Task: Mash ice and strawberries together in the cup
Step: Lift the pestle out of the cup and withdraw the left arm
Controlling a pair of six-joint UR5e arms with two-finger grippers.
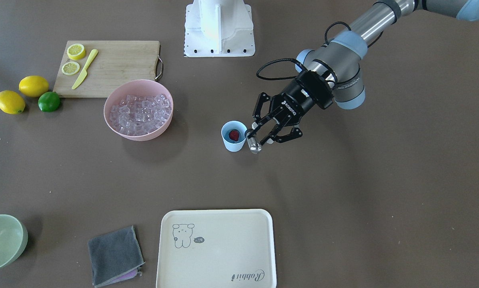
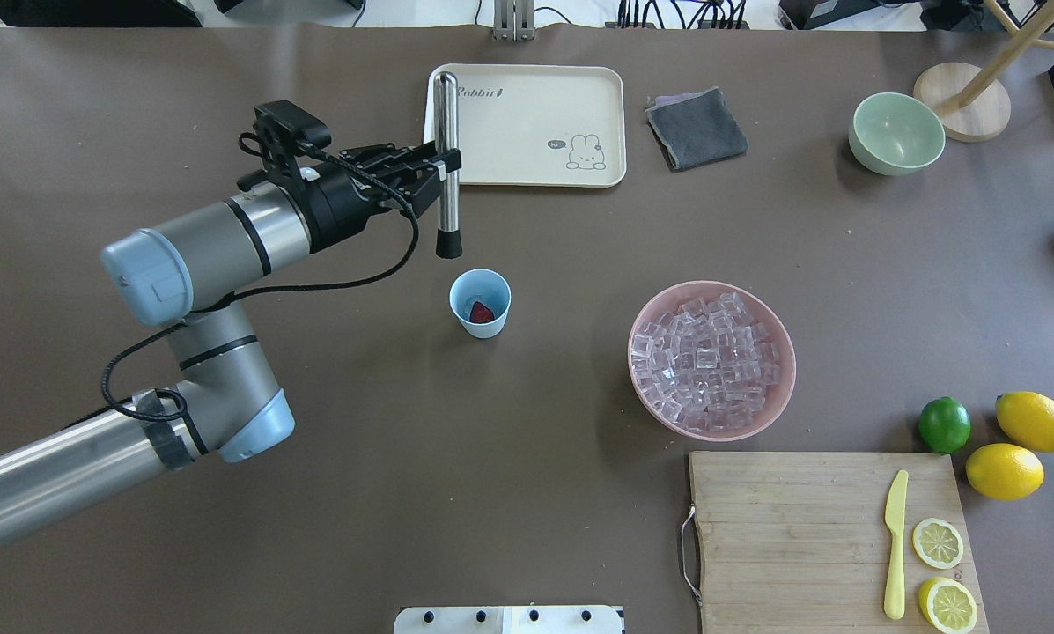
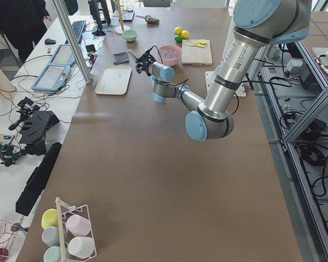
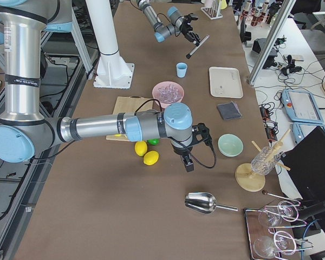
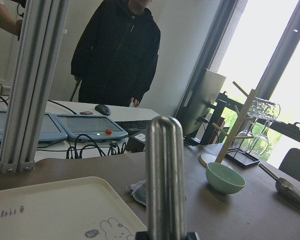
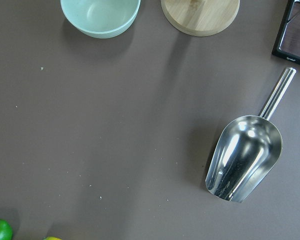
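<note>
**Left arm.** The left pincer (image 2: 439, 167) is closed on a steel muddler (image 2: 447, 211) and grips the shaft about midway along its length. The muddler's black end points down. Its rounded steel end shows in the middle of the left wrist view. In the right side view the tool is tilted and held in the air, higher than the cup (image 2: 482, 328). In the overhead view the black end is near the cup's rim but apart from it, on the side away from the robot.

**Cup.** The light-blue cup stands upright on the table (image 2: 491, 493), between the tray (image 2: 509, 141) and the robot's base. One red strawberry (image 2: 482, 311) lies at the bottom of the cup.

**Ice.** The ice (image 2: 707, 357), many clear cubes, fills the pink bowl (image 1: 139, 137). This bowl stands apart from the cup, on the robot's right of it.

**Right arm.** The right pincer (image 4: 188, 162) shows only in the right side view, hanging over the table near the whole lemons (image 2: 1035, 421). Whether it is open or closed cannot be told. Its wrist camera looks down on a steel scoop (image 6: 245, 160) and the pale green bowl (image 6: 100, 15).

**Other items.** The cutting board (image 2: 791, 528) carries a yellow knife (image 2: 895, 541) and two lemon pieces (image 2: 938, 543). A lime (image 2: 944, 424) lies just beside the whole lemons. A grey cloth (image 2: 696, 128) lies between the tray and the pale green bowl. A person (image 5: 117, 50) in black stands beyond the table.
</note>
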